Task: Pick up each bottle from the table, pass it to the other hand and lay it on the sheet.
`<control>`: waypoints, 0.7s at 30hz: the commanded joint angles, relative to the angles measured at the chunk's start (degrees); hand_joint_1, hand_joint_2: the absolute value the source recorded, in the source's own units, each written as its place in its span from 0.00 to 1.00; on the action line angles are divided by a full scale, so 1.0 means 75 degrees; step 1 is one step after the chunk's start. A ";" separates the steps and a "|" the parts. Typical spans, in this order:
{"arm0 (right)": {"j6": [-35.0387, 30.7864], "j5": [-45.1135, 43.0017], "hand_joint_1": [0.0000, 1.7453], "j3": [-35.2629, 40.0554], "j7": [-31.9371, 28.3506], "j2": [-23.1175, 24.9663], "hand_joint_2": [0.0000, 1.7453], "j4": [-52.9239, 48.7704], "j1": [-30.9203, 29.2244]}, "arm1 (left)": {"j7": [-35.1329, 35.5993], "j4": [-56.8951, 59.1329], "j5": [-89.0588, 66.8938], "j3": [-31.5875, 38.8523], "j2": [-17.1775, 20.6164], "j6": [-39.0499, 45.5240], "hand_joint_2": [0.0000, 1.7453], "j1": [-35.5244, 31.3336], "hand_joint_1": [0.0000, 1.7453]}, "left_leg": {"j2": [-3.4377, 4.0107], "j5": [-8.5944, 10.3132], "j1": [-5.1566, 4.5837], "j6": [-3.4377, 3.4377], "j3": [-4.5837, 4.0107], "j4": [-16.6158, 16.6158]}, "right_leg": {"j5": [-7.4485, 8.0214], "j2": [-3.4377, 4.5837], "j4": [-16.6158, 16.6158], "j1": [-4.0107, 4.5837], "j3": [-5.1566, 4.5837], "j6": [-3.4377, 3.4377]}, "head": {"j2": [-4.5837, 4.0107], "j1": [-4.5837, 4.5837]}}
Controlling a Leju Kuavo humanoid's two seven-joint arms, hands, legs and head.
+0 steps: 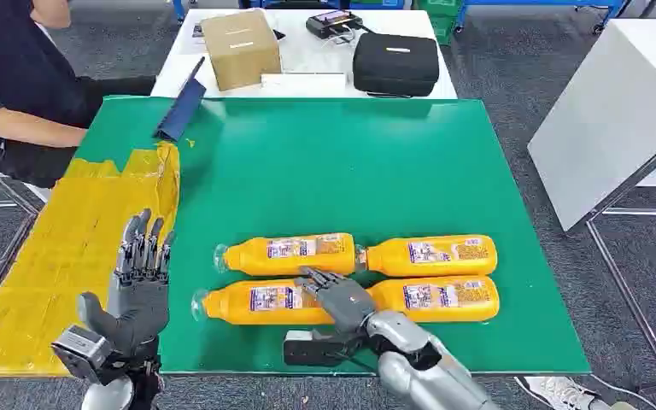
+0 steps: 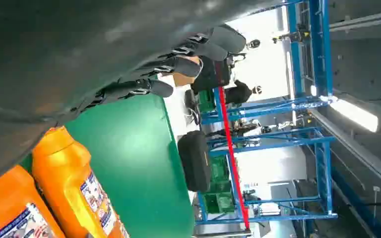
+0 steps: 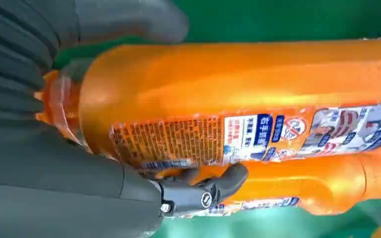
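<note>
Four orange bottles lie crosswise on the green counter; right robot hand closes around the near-left bottle, left robot hand open.

Cardboard box, black case (zipped)

From my remote station, I see a green-topped bench standing on grey carpet. Behind it a white table carries a cardboard box, a black zip case and a small device. A white panel leans at the right. A seated person waits at the left. Blue steel racking and a lit ceiling strip stand beyond.
</note>
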 commanded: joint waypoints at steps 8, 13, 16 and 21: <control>0.0227 -0.0811 1.00 0.1846 0.0160 -0.0157 1.00 0.2571 -0.0797 | 0.0191 0.1033 0.0460 -0.0213 0.0112 0.0355 0.00 -0.0779 0.00 | -0.0015 0.0003 0.0016 -0.0015 0.0064 -0.0020 | 0.0004 0.0009 -0.0030 0.0014 0.0070 -0.0014 | 0.0000 -0.0003; -0.2941 -0.1030 1.00 -0.0629 -0.0567 0.0765 1.00 -0.0442 0.1388 | 0.0540 -0.0053 0.1428 0.0888 -0.0323 0.1416 0.00 -0.0137 0.00 | 0.0042 -0.0066 0.0019 -0.0037 0.0155 -0.0010 | -0.0025 0.0055 -0.0018 0.0017 0.0059 -0.0036 | 0.0000 0.0000; -0.3029 -0.1357 1.00 -0.1364 -0.1196 0.1147 1.00 -0.2408 0.2427 | 0.0574 -0.0229 0.1481 0.1013 -0.0414 0.1431 1.00 0.0019 0.00 | 0.0029 -0.0060 0.0027 -0.0034 0.0121 -0.0004 | -0.0032 0.0045 -0.0008 0.0022 0.0038 -0.0035 | 0.0000 0.0000; -0.3383 -0.1797 1.00 -0.1823 -0.2173 0.1409 1.00 -0.3456 0.2994 | 0.0553 0.0000 0.1501 0.0890 -0.0456 0.1446 1.00 -0.0041 0.00 | 0.0019 -0.0045 0.0028 -0.0029 0.0038 0.0011 | -0.0038 0.0039 0.0014 0.0026 0.0048 -0.0025 | 0.0000 -0.0003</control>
